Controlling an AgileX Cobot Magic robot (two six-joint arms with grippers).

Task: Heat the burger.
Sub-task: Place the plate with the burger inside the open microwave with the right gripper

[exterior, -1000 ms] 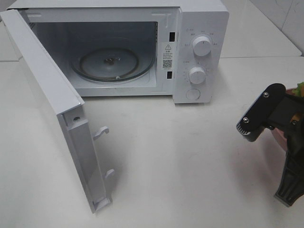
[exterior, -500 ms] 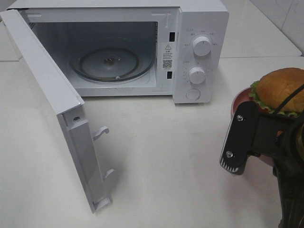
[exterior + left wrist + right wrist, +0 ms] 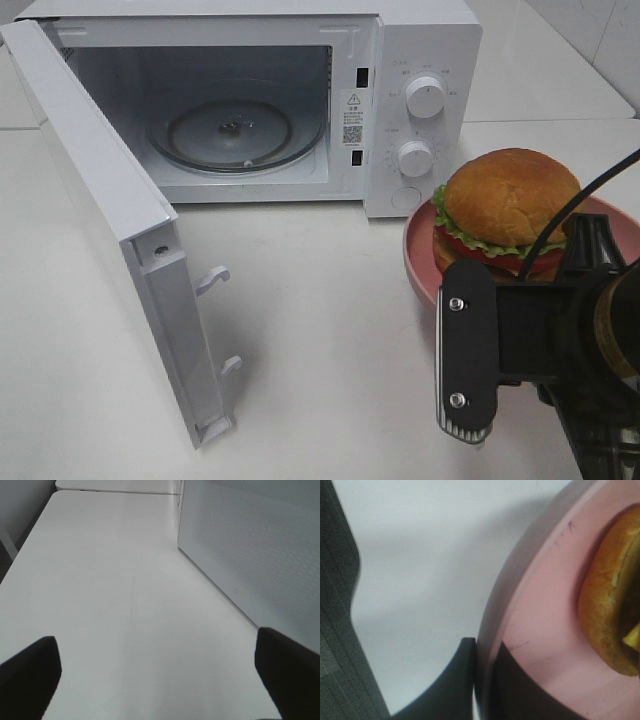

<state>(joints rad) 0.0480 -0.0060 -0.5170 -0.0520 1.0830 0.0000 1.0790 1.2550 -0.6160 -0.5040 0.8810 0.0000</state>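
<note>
Burger (image 3: 510, 205) is seen on a pink plate (image 3: 418, 255), just right of the microwave (image 3: 420, 40) and in front of its knob panel. The plate rim is pinched by the jaws of the right gripper (image 3: 484, 672). Whether the plate rests on the bench (image 3: 330, 330) or is held above it cannot be told surely. The jaws of the left gripper (image 3: 157, 675) are spread, and nothing is held between them.

The step in hand is judged to be the carrying of the plate to the oven. The door (image 3: 110, 220) is swung wide, so next the plate should be moved leftwards, kept level so that the tall burger is not tipped, and set on the glass turntable (image 3: 235, 135) without the frame being struck.

A sticker (image 3: 353, 118) with a warning triangle and a QR code is placed beside the cavity, but its text is too small to be read. The marks around the knobs (image 3: 426, 97) are also illegible. No brand name is seen.
</note>
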